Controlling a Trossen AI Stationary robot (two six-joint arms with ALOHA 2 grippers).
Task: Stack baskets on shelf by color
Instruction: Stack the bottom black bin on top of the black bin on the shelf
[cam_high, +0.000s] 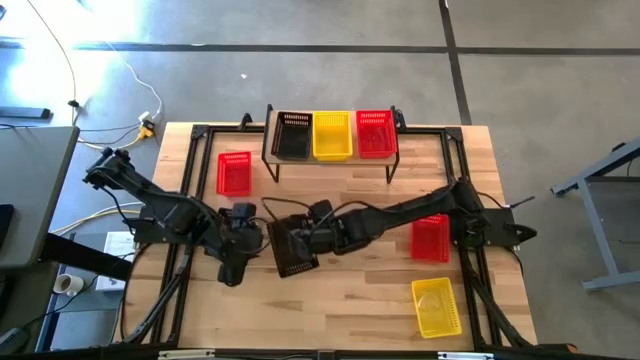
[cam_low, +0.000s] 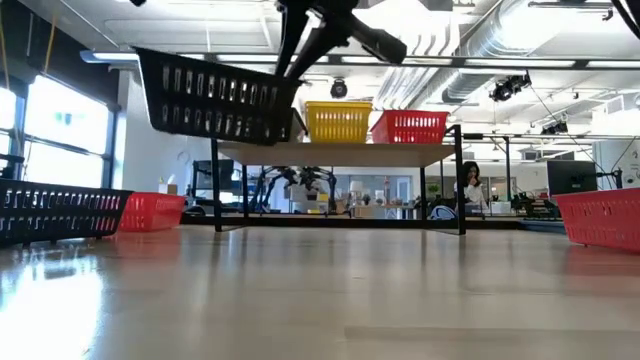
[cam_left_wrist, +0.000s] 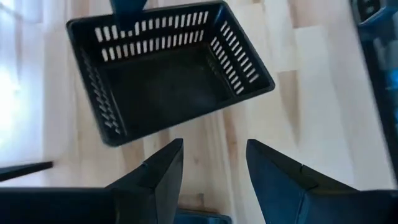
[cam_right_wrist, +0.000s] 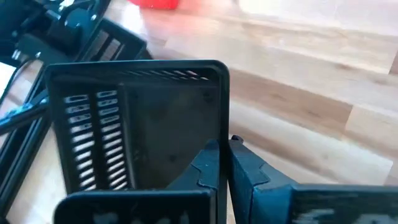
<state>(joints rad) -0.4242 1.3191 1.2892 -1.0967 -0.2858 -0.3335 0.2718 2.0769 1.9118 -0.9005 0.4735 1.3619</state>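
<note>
At the left of the high view, a loose red basket (cam_high: 234, 173) lies on the table (cam_high: 350, 300) just left of the shelf (cam_high: 330, 160). Below it the left gripper (cam_high: 236, 262) waits with fingers spread and empty; its wrist view looks onto a black basket (cam_high: 295, 250). That basket is the one in hand: the right gripper (cam_high: 308, 232), left of centre, pinches its wall, and in the low view it hangs tilted, clear of the table. The step looks like passing it to the left gripper, on its way to the shelf at upper centre, where black, yellow and red baskets sit side by side. Next the left gripper must close on it as the right one opens. Further right lie another red basket (cam_high: 430, 238) and a yellow basket (cam_high: 436, 306).
</note>
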